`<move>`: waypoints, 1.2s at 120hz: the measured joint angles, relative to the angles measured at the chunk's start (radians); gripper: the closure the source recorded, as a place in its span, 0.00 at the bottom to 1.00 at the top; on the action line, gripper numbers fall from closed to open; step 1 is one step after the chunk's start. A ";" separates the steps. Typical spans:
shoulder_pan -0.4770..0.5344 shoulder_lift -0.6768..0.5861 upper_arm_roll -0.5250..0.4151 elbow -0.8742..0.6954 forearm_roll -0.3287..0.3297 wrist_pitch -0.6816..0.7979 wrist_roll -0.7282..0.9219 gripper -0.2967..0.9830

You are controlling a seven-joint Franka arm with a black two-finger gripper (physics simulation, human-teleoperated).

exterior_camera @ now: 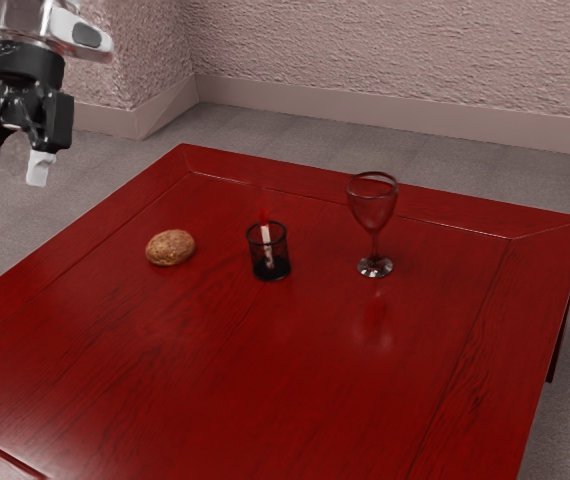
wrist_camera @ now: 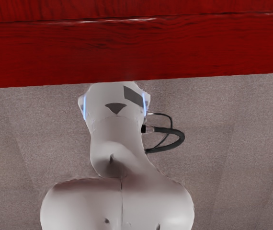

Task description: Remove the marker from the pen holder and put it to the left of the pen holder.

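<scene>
In the exterior view my gripper point(exterior_camera: 13, 168) hangs at the upper left, high up and well apart from the pen holder, its two fingers spread with nothing between them. The pen holder point(exterior_camera: 269, 262), a small black cup, stands upright near the middle of the red table. A white marker with a red tip point(exterior_camera: 266, 232) leans inside it, its upper end sticking out above the rim and its lower part seen dimly through the holder.
On the red table point(exterior_camera: 255, 380), a brown bread-like lump point(exterior_camera: 170, 247) lies toward the exterior view's left of the holder, and a wine glass point(exterior_camera: 373, 205) stands toward its right. The wrist view has the table's edge point(wrist_camera: 136, 52) and the arm's white base point(wrist_camera: 117, 191).
</scene>
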 joint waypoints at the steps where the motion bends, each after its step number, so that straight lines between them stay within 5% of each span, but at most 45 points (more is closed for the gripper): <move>1: -0.001 0.000 0.002 -0.016 -0.003 0.029 0.000 0.23; 14: 0.019 0.033 -0.004 -0.101 0.007 0.313 0.003 0.23; 40: 0.048 0.466 0.000 0.060 -0.029 0.823 0.006 0.23; 46: -0.055 0.590 0.132 0.165 -0.052 0.899 -0.014 0.23; 63: -0.318 0.795 0.565 0.237 -0.297 1.096 -0.092 0.23; 72: -0.376 0.848 0.663 0.242 -0.413 1.199 -0.128 0.23; 84: -0.389 0.885 0.685 0.221 -0.535 1.329 -0.172 0.23; 100: -0.370 0.921 0.695 0.158 -0.607 1.433 -0.216 0.23; 144: -0.349 0.992 0.697 0.162 -0.664 1.562 -0.296 0.51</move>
